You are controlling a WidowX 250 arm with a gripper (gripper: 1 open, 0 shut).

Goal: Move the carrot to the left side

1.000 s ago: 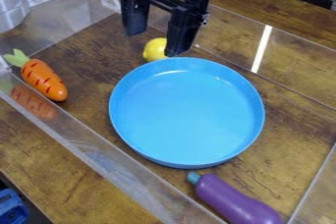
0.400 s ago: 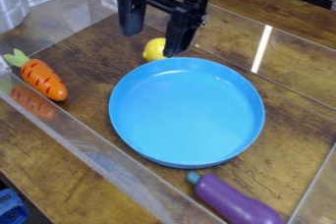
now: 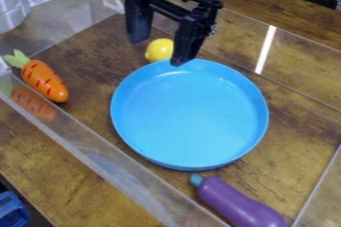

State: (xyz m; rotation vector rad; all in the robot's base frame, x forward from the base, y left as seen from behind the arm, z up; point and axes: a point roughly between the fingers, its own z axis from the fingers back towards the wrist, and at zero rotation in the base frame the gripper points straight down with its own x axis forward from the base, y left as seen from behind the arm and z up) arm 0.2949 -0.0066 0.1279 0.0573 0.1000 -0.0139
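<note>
Taking the blue plate (image 3: 189, 116) as landmark: the carrot (image 3: 43, 80) lies to its left in the picture, well apart; the gripper (image 3: 163, 48) hangs by its upper edge, fingers spread wide with nothing held; the yellow fruit (image 3: 160, 50) sits just above the plate, the eggplant (image 3: 238, 203) below it

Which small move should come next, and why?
Probably shift the open gripper sideways toward the carrot, staying raised: the carrot lies at the image's left, while the fingers hang by the yellow fruit and the blue plate's far rim.
</note>
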